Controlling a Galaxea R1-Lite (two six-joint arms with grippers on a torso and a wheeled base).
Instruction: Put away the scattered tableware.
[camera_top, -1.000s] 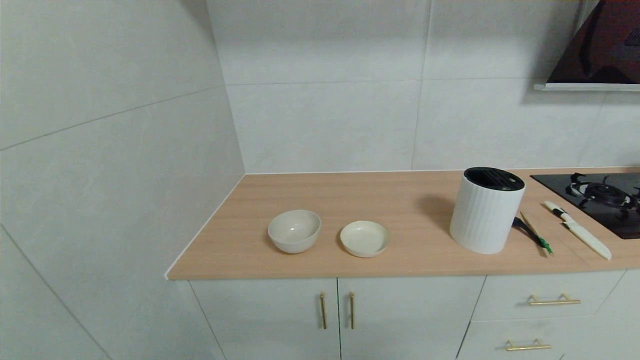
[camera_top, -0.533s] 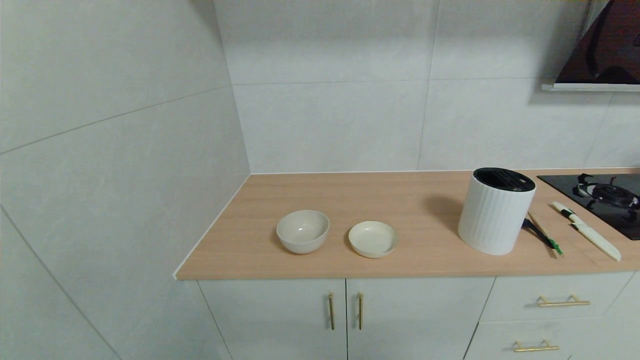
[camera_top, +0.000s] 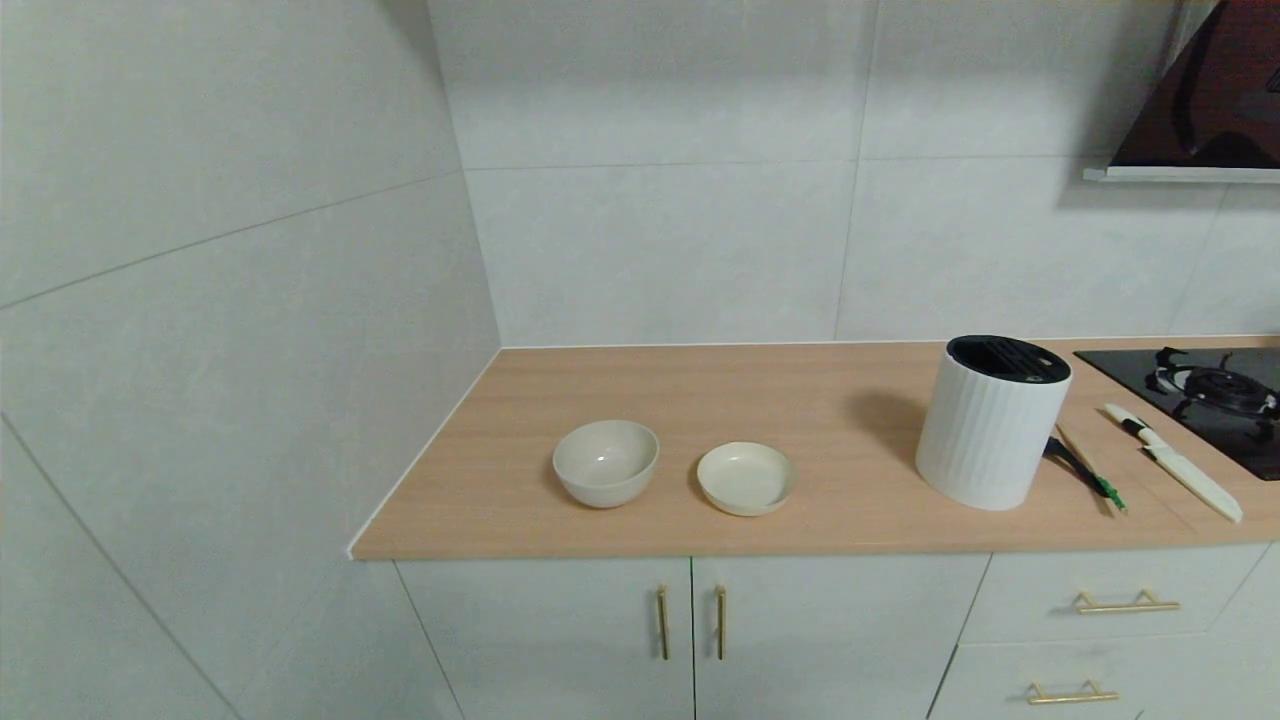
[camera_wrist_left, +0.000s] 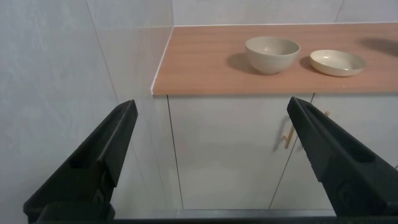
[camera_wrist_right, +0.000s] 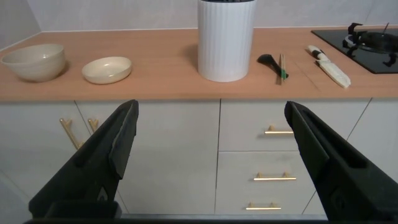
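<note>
Sitting on the table (camera_top: 780, 395) well ahead of the wide-open, empty left jaws are a pale round bowl (camera_wrist_left: 272, 54) and a cream shallow dish (camera_wrist_left: 337, 61). The right jaws, equally spread and empty, hang before the drawers (camera_wrist_right: 249, 118), facing a ribbed white utensil holder (camera_wrist_right: 226, 38), with a black spoon (camera_wrist_right: 268, 60), chopsticks (camera_wrist_right: 281, 67) and white knife (camera_wrist_right: 328, 65) lying beside it.

Black spoon (camera_top: 1075, 463) partly behind white holder (camera_top: 990, 430); stove (camera_top: 1215, 395) past head view's right edge.

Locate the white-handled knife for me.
In the head view the knife lies flat on the countertop at the far right, between the gas hob and the chopsticks beside the white utensil holder.
</note>
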